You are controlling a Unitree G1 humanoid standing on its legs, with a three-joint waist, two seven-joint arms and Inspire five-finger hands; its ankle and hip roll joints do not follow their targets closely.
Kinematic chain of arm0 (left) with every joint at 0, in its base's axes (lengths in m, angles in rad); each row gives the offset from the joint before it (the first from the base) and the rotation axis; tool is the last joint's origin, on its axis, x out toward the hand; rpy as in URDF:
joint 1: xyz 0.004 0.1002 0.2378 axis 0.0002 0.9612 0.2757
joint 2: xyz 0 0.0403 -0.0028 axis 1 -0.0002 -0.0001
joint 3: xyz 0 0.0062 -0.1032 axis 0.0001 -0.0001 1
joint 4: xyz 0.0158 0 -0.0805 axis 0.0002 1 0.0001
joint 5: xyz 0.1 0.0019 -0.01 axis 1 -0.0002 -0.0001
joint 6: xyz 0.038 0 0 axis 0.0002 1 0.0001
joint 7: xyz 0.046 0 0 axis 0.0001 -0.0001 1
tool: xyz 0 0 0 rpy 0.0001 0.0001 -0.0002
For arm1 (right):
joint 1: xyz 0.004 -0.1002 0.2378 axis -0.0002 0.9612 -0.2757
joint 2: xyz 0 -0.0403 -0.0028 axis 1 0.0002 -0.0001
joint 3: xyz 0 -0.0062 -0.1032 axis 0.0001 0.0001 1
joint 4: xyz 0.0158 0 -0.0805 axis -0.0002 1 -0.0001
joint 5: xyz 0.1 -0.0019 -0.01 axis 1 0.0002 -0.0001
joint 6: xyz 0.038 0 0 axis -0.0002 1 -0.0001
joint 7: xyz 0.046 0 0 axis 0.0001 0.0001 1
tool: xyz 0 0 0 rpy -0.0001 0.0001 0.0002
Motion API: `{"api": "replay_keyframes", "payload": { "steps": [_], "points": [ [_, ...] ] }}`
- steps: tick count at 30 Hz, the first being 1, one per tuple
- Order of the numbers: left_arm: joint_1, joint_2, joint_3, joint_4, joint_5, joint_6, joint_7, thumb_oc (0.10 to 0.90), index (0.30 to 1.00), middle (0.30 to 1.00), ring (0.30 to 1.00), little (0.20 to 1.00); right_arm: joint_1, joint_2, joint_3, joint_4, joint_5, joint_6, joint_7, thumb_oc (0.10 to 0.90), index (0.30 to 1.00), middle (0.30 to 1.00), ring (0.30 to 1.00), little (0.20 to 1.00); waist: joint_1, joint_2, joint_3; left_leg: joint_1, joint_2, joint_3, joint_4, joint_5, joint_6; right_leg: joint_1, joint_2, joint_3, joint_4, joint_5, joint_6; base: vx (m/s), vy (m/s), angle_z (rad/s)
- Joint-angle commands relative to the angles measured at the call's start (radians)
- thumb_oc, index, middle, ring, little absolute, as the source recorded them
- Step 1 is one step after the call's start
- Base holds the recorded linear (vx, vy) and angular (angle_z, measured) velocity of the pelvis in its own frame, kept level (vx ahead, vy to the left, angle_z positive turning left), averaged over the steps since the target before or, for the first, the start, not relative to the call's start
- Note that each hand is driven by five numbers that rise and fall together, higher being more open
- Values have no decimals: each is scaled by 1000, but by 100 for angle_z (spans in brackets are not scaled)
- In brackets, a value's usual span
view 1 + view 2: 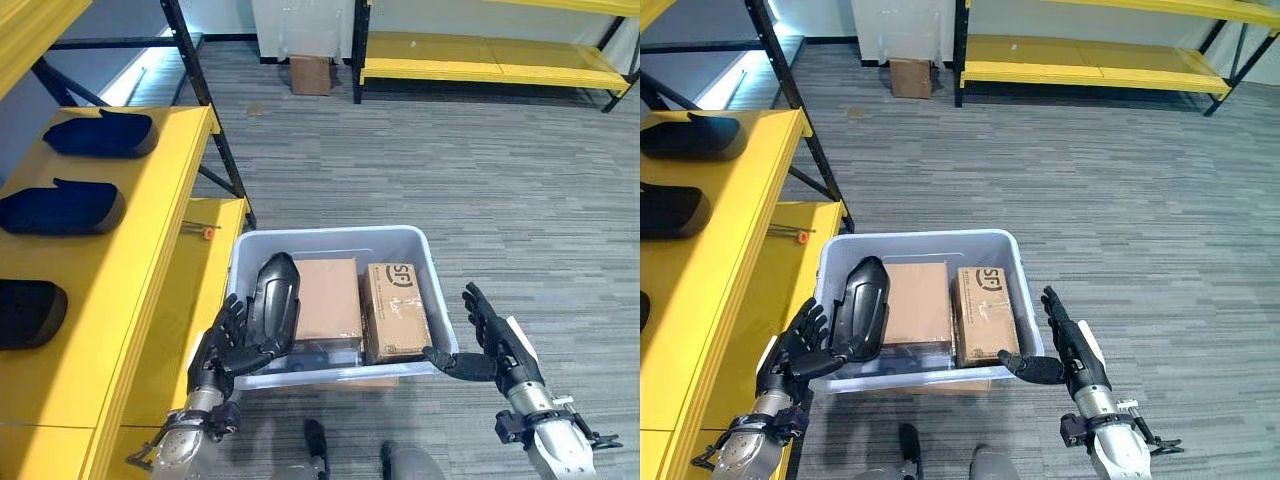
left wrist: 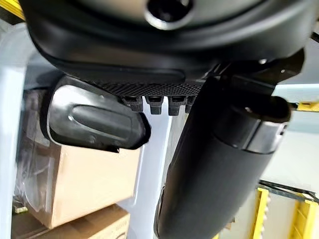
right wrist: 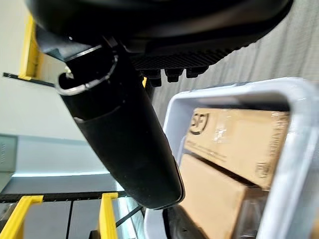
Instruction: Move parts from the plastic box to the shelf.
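Observation:
A light grey plastic box sits on the floor in front of me, with two cardboard cartons inside. A long black moulded part stands tilted over the box's left rim, and my left hand is open beside its lower end. In the left wrist view the part shows just past the fingers. My right hand is open beside the box's right wall, its thumb reaching to the rim. The yellow shelf on the left carries three similar black parts.
A black slanted shelf post rises behind the box's far left corner. A small orange item lies on the lower yellow ledge. Far back stand a cardboard box and a second yellow rack on grey carpet.

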Motion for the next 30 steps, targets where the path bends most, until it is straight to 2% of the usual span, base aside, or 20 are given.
{"api": "replay_keyframes", "payload": {
  "steps": [1, 3, 5, 8, 12, 14, 15, 16, 17, 18, 19, 20, 21, 22, 23, 24, 25, 26, 30],
  "points": [
    [-15, -26, 38, -116, 30, -89, -22, 900, 1000, 1000, 1000, 1000, -47, -51, -40, -80, 39, -87, -12, 900, 1000, 1000, 1000, 1000, 4, -2, -37, 52, 28, -21, 23, -64, -62, 109, 87, -52, -160, 74, -29, 45, -31, 7],
    [-13, -40, 33, -119, 26, -86, -25, 900, 1000, 1000, 1000, 1000, -47, -54, -37, -85, 32, -85, -15, 900, 1000, 1000, 1000, 1000, 15, 0, -43, 60, 23, -11, 15, -62, -65, 136, 68, -72, -208, 91, -18, 2, -18, -3],
    [-4, -49, 31, -123, 22, -89, -27, 900, 1000, 1000, 1000, 1000, -49, -63, -31, -91, 29, -83, -12, 900, 1000, 1000, 1000, 1000, 15, 4, -47, 62, 26, -4, 7, -55, -72, 151, 77, -41, -244, 107, -19, 1, -54, 0],
    [9, -57, 35, -129, 20, -85, -29, 900, 1000, 1000, 1000, 1000, -44, -75, -31, -94, 36, -80, -5, 900, 1000, 1000, 1000, 1000, 22, 5, -54, 54, 27, 2, 18, -52, -79, 171, 75, -44, -284, 122, -21, -12, -81, -4],
    [-18, -54, 14, -125, 15, -81, -37, 900, 1000, 1000, 1000, 1000, -40, -97, -45, -87, 71, -76, -5, 900, 1000, 1000, 1000, 1000, 25, -2, -1, -60, 29, -18, 203, -63, -110, 172, 54, -63, -284, 121, -43, -142, -102, 13],
    [-29, -52, 5, -134, 11, -85, -38, 900, 1000, 1000, 1000, 1000, -26, -112, -59, -89, 78, -76, -1, 900, 1000, 1000, 1000, 1000, 21, -2, 28, -111, 62, -52, 336, -70, -128, 158, 52, -64, -255, 102, -67, -134, -74, 70],
    [-32, -53, 2, -135, 10, -85, -38, 900, 1000, 1000, 1000, 1000, -26, -114, -59, -91, 75, -76, -3, 900, 1000, 1000, 1000, 1000, 19, -3, 29, -118, 77, -52, 336, -64, -127, 154, 49, -66, -253, 103, -69, -73, 4, 53],
    [-36, -55, -3, -136, 9, -81, -35, 900, 1000, 1000, 1000, 1000, -29, -115, -59, -93, 69, -79, -13, 900, 1000, 1000, 1000, 1000, 9, -11, 30, -115, 147, -41, 326, -53, -130, 152, 35, -73, -243, 96, -70, -16, 43, 17],
    [-36, -54, -3, -140, 14, -81, -34, 900, 1000, 1000, 1000, 1000, -33, -114, -59, -93, 68, -81, -21, 900, 1000, 1000, 1000, 1000, 13, -14, 29, -110, 185, -67, 304, -33, -132, 149, 28, -65, -235, 91, -66, 19, 76, -1],
    [-32, -49, 0, -147, 19, -81, -30, 900, 1000, 1000, 1000, 1000, -35, -115, -57, -96, 65, -83, -23, 900, 1000, 1000, 1000, 1000, 18, -13, 24, -89, 202, -122, 254, -11, -132, 135, 25, -50, -227, 88, -62, 67, 135, -11],
    [-27, -43, 3, -146, 33, -79, -25, 900, 1000, 1000, 1000, 1000, -34, -126, -61, -97, 60, -89, -27, 900, 1000, 1000, 1000, 1000, 13, 2, 15, -51, 239, -177, 169, 25, -154, 123, 30, -31, -218, 81, -52, 55, 104, -8],
    [-26, -44, 3, -147, 34, -79, -25, 900, 1000, 1000, 1000, 1000, -34, -127, -61, -97, 60, -89, -27, 900, 1000, 1000, 1000, 1000, 13, 4, 13, -46, 241, -177, 156, 32, -156, 122, 32, -32, -217, 80, -54, 108, 233, -19],
    [-25, -46, 4, -145, 30, -78, -27, 900, 1000, 1000, 1000, 1000, -39, -140, -77, -104, 45, -93, -38, 900, 1000, 1000, 1000, 1000, -5, 31, 5, -30, 298, -164, 62, 74, -185, 116, 17, -26, -201, 65, -38, 92, 241, -20],
    [-28, -47, -1, -145, 31, -78, -24, 900, 1000, 1000, 1000, 1000, -36, -146, -86, -103, 36, -95, -46, 900, 1000, 1000, 1000, 1000, -9, 41, 7, -20, 308, -143, 36, 95, -196, 114, 4, -27, -194, 64, -30, 91, 249, -14],
    [-29, -47, -1, -144, 31, -79, -24, 900, 1000, 1000, 1000, 1000, -35, -146, -87, -103, 35, -95, -46, 900, 1000, 1000, 1000, 1000, -8, 42, 7, -16, 308, -140, 30, 97, -196, 113, 4, -25, -192, 63, -30, 83, 276, -9],
    [-34, -44, -2, -138, 26, -85, -33, 900, 1000, 1000, 1000, 1000, -39, -149, -92, -100, 11, -98, -52, 900, 1000, 1000, 1000, 1000, -12, 68, 0, 11, 300, -123, -3, 71, -201, 99, -1, -5, -181, 62, -15, 77, 267, -19],
    [-39, -38, -4, -140, 24, -85, -36, 900, 1000, 1000, 1000, 1000, -45, -151, -95, -103, 4, -98, -52, 900, 1000, 1000, 1000, 1000, -16, 74, 0, 10, 288, -111, -1, 64, -202, 101, -9, -1, -184, 68, -14, 77, 269, -40],
    [-39, -38, -5, -140, 24, -85, -36, 900, 1000, 1000, 1000, 1000, -45, -150, -95, -103, 4, -97, -52, 900, 1000, 1000, 1000, 1000, -14, 73, 0, 10, 288, -110, 0, 63, -201, 100, -10, 1, -185, 68, -13, 43, 183, -39],
    [-57, -11, 3, -150, 30, -102, -34, 900, 1000, 1000, 1000, 1000, -56, -154, -113, -120, -42, -102, -60, 900, 1000, 1000, 1000, 1000, -21, 63, 8, 2, 238, -53, 41, 10, -190, 112, -73, 20, -233, 115, 21, 63, 236, -9]
  ]
}}
